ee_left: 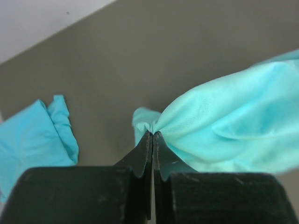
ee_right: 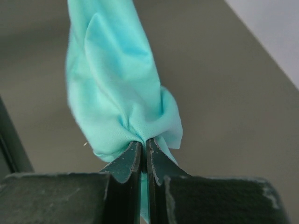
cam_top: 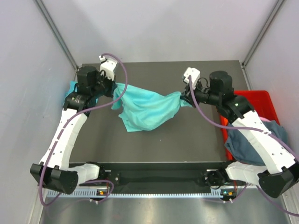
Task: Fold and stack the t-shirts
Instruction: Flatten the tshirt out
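Observation:
A mint-teal t-shirt [cam_top: 147,108] hangs stretched between my two grippers above the dark table [cam_top: 187,140], its middle sagging toward the near side. My left gripper [cam_top: 113,87] is shut on the shirt's left end [ee_left: 196,126], the cloth bunched at the fingertips [ee_left: 147,140]. On the right end [ee_right: 117,93] my right gripper [cam_top: 183,97] is shut, fabric pinched between its jaws. A brighter cyan-blue t-shirt [cam_top: 74,88] lies folded at the table's left edge, also seen in the left wrist view [ee_left: 32,135]. A slate grey-blue t-shirt [cam_top: 250,144] drapes from the crate under my right arm.
A red plastic crate [cam_top: 254,100] stands off the table's right edge. Grey walls close in on three sides. The arm bases and a black rail [cam_top: 159,176] run along the near edge.

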### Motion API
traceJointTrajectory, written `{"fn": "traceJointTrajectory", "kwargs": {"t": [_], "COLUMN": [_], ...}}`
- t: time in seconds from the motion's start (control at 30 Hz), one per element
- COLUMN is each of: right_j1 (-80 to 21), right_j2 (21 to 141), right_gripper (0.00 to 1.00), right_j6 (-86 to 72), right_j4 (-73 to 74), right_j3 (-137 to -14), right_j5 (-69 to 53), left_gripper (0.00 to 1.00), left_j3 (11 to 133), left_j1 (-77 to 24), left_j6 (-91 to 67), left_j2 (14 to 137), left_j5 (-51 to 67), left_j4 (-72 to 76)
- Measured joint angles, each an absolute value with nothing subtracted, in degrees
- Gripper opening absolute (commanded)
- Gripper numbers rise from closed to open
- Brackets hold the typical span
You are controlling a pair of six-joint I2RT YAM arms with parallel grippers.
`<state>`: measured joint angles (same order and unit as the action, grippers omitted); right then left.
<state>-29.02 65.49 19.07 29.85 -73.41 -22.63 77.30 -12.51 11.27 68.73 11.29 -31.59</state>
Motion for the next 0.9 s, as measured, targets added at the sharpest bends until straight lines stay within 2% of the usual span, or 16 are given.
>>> {"fn": "traceJointTrajectory", "kwargs": {"t": [0.2,0.57,0.77,0.9], "right_j1": [-29.0,-28.2,-26.0,-26.0], "right_j2": [65.4,65.5,63.5,61.7], "right_gripper": [0.0,0.0,0.0,0.0], "right_j6": [20.5,20.6,19.4,19.7], "right_j4": [35.3,35.5,35.2,30.8], "right_j3": [-74.6,-89.8,-89.3,-81.7], "right_j5": [-26.7,-25.4,-25.5,-24.0], "left_gripper": [0.0,0.0,0.0,0.0], "left_j3": [78.8,89.2,91.7,84.2], "left_j1": [-12.5,-11.9,-10.7,-10.6], "left_j6": [11.8,13.8,13.6,13.6], "left_j2": [65.5,63.9,62.1,61.6], "left_j5": [12.8,14.3,14.7,14.7], "left_j4": [-39.7,-41.2,-40.3,-34.5]}}
